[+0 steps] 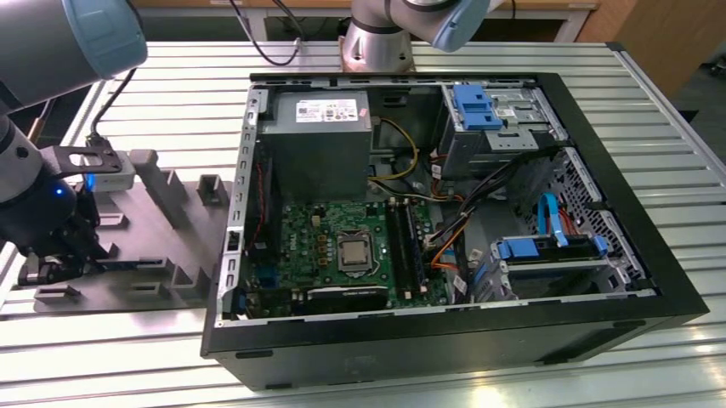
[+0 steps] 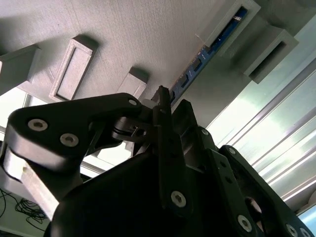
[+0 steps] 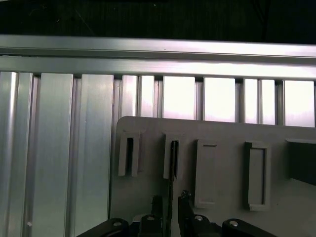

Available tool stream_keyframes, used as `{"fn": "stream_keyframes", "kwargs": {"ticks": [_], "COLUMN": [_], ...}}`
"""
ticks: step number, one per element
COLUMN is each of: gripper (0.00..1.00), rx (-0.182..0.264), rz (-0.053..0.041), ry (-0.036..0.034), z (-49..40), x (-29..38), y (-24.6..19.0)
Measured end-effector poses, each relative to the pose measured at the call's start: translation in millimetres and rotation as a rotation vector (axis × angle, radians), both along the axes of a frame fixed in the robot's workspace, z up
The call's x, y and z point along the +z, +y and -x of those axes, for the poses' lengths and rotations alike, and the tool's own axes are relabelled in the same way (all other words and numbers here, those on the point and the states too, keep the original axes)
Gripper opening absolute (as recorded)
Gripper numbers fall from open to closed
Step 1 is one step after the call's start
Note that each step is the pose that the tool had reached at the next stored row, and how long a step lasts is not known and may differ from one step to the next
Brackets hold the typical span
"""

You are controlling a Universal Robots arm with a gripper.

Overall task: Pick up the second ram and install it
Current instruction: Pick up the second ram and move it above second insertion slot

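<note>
Grey fixture block (image 1: 159, 221) on the slatted metal bench (image 1: 454, 59), at the exterior view's left: my arm (image 1: 29, 170) is bent low over the block's near end, beside the open computer case (image 1: 454, 340).

The memory stick (image 3: 172, 160) stands on its thin edge in one of the block's (image 3: 222, 133) narrow slots. In the first wrist view it shows as a dark upright line rising out of that slot toward the camera. In the second wrist view the stick (image 2: 207, 54) runs as a long bluish-dark strip with a row of chips, its far end seated in a raised slot of the block (image 2: 123, 34) and its near end passing between the jaws.

The jaws straddle the stick — one black fingertip (image 3: 157, 203) on each side, set narrow. In the first wrist view I see a thin gap between each tip and the stick, so I read them as slightly parted and not pressed onto it. The stick is not lifted; it sits in its slot.

Inside the case the green circuit board (image 1: 340, 246) lies flat, with its long black memory slots (image 1: 403, 246) well apart from the arm — the case wall stands between them. Bare bench slats (image 3: 59, 148) run alongside the block's edge.
</note>
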State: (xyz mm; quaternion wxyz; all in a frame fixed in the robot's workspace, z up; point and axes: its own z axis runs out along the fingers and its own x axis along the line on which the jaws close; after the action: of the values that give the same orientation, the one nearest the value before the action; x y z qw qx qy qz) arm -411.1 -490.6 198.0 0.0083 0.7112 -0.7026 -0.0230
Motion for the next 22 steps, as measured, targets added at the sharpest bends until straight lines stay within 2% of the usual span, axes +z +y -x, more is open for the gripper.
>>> {"fn": "stream_keyframes", "kwargs": {"ticks": [1,2,3,4,5,22], "gripper": [0.26,0.20,0.20,0.14,0.13,0.13], "rx": [0.000,0.000,0.000,0.000,0.000,0.010], "rz": [0.0000,0.0000,0.0002,0.0001,0.0001,0.0000], "ry": [0.0000,-0.0001,0.0002,0.0001,0.0001,0.0000], "z": [0.0,0.0,0.0,0.0,0.0,0.0], "x": [0.0,-0.1,0.0,-0.1,-0.1,-0.4], "y": [0.0,0.0,0.0,0.0,0.0,0.0]}}
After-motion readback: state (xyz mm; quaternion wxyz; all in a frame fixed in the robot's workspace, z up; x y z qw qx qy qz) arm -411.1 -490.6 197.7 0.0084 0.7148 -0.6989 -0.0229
